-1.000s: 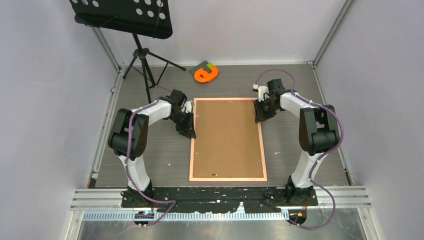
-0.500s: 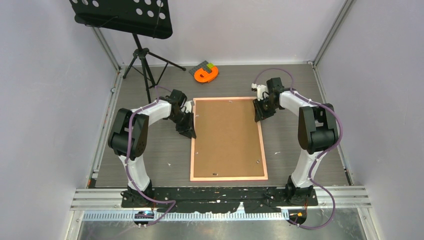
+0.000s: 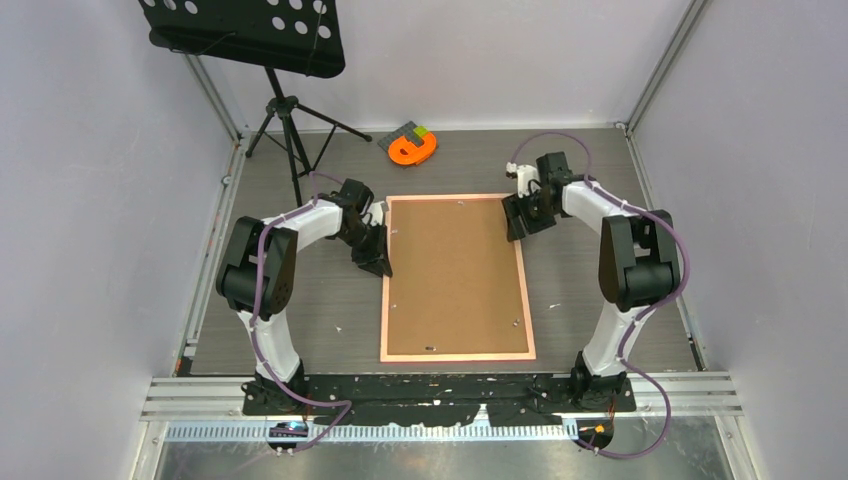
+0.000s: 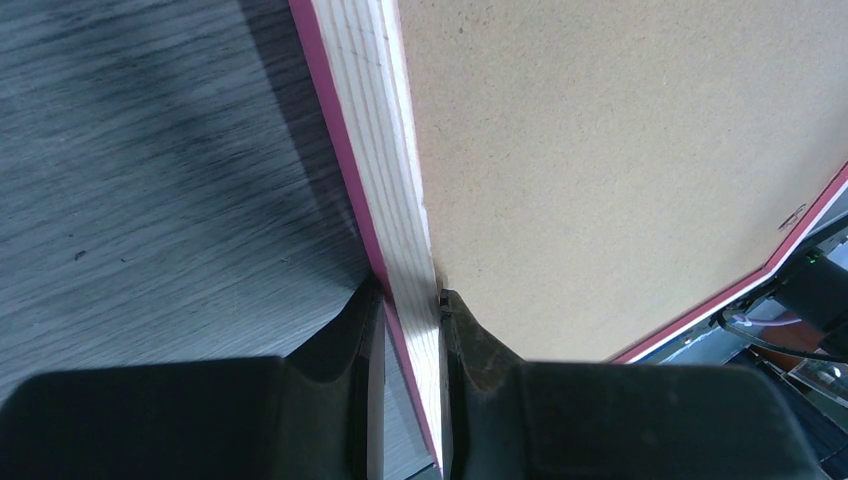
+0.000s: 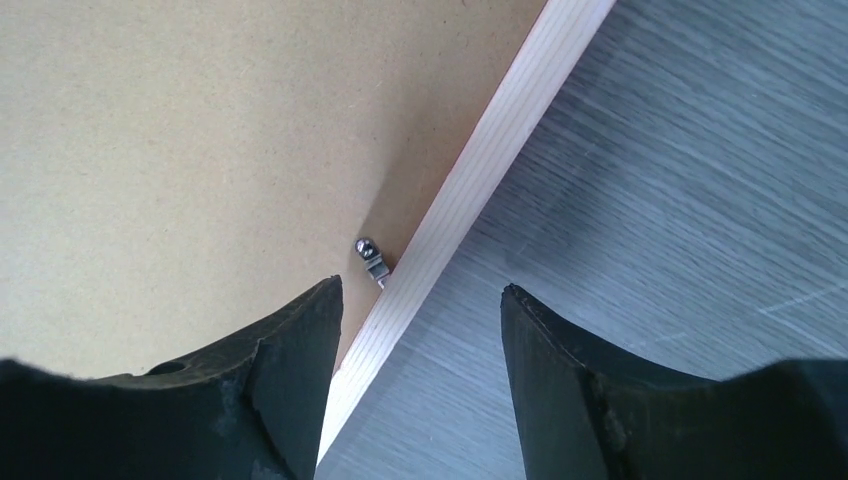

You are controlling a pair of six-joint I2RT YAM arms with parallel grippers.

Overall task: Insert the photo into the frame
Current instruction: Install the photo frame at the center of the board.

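The frame [image 3: 384, 300] lies flat on the table, back side up, with its salmon-pink border around a plain brown backing board [image 3: 455, 275]. The photo is hidden. My left gripper [image 3: 378, 262] is shut on the frame's left rail, which shows as a pale wood strip [image 4: 385, 150] between the fingers [image 4: 408, 310]. My right gripper [image 3: 517, 225] is open and empty over the right rail near the far corner. Its jaws [image 5: 420, 290] straddle the rail [image 5: 500, 130], next to a small metal clip [image 5: 370, 258] on the backing board [image 5: 200, 130].
A small orange tape-like object [image 3: 412, 150] lies on the table beyond the frame. A black music stand [image 3: 250, 35] on a tripod [image 3: 290, 120] stands at the back left. Grey walls close in the table on three sides.
My right gripper has shifted slightly toward the frame's far right corner. The left gripper keeps its hold on the left rail, and the frame has barely moved.
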